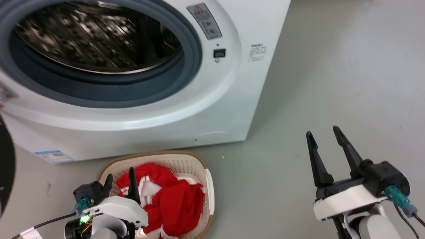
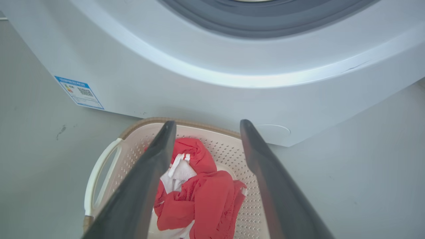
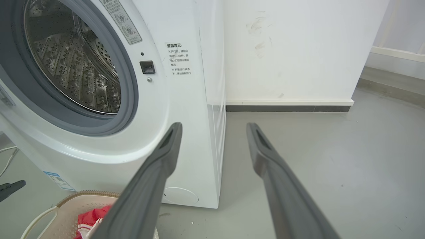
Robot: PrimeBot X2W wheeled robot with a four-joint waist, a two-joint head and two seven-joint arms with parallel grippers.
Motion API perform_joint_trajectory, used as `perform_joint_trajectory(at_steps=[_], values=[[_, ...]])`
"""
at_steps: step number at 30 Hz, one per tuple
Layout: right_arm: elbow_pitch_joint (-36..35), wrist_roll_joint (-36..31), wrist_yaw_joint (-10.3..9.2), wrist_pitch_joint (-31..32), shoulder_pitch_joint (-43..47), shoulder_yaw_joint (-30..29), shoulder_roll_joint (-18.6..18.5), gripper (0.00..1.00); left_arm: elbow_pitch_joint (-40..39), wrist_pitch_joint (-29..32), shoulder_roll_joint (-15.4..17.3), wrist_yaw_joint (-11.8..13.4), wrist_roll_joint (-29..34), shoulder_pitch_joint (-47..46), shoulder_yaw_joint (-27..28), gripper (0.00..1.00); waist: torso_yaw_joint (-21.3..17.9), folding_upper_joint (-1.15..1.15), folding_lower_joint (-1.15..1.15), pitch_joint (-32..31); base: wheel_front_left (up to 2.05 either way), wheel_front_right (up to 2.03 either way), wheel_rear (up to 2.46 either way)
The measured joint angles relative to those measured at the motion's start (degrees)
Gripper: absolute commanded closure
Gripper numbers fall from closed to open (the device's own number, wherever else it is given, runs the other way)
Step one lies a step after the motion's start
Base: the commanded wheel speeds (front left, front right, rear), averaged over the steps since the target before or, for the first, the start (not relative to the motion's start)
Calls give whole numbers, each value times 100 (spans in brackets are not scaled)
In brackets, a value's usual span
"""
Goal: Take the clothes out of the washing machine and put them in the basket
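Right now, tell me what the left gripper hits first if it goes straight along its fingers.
Probably the lower front of the washing machine, passing over the basket; depth is unclear.

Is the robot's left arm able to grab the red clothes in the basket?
Probably yes. The left end effector is open and points over the clothes, which lie uncovered in the basket with nothing between.

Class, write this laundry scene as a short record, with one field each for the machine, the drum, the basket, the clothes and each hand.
washing machine: white front-loader, opening uncovered
drum: steel, no clothes seen inside
basket: on the floor before the machine
clothes: red and white, heaped in the basket
left hand: open, empty, over the basket
right hand: open, empty, over the floor
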Motion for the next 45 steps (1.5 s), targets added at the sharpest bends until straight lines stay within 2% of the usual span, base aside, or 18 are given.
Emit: perform_joint_trajectory(at_steps=[15, 16, 22, 32, 45], values=[[-372, -330, 1, 360, 675, -476, 136, 0, -2426, 0, 0, 41, 921, 728, -577, 0, 555, 0, 0, -1046, 0, 0, 0], [-431, -385, 0, 424, 840, -534, 147, 0, -2830, 0, 56, 41, 1085, 892, -653, 0, 614, 0, 0, -1219, 0, 0, 0], [-536, -467, 0, 501, 1124, -626, 165, 0, -3476, 127, 185, 68, 1229, 1300, -751, 0, 732, 0, 0, -1459, 0, 0, 0], [-648, -515, 0, 579, 1196, -601, 181, 0, -4032, 466, 198, 176, 1189, 1772, -813, 0, 880, 0, 1, -1492, 0, 0, 0], [-709, -503, 0, 610, 1202, -602, 183, 0, -4116, 531, 213, 220, 1101, 1857, -870, 0, 901, 0, 1, -1453, 0, 0, 0]])
